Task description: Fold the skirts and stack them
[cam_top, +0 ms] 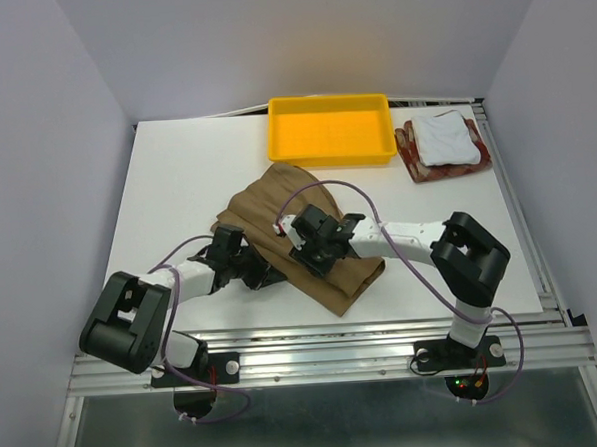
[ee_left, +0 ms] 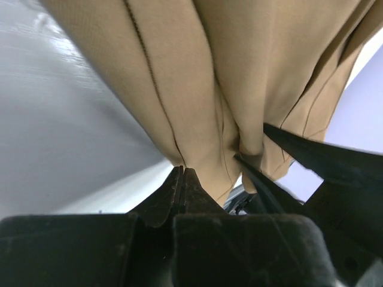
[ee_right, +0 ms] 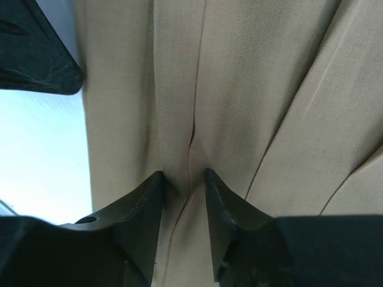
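Note:
The tan-brown pleated skirt (cam_top: 326, 272) lies crumpled in the middle of the table. My left gripper (cam_top: 242, 259) is at its left edge. In the left wrist view its jaws are pressed together (ee_left: 182, 170) right on the hem of the tan cloth (ee_left: 197, 72). My right gripper (cam_top: 316, 245) bears down on the skirt's middle. Its fingertips (ee_right: 184, 173) stand a little apart, with a seamed ridge of tan fabric (ee_right: 239, 89) between them. At the back right the white skirt (cam_top: 444, 136) rests folded on the red-and-beige checked skirt (cam_top: 411, 155).
A yellow plastic tray (cam_top: 379, 156) stands at the back centre, just left of the folded pair. White table (cam_top: 176, 180) surrounds the tan skirt. The table's metal front rail (cam_top: 325, 354) runs between the two arm bases.

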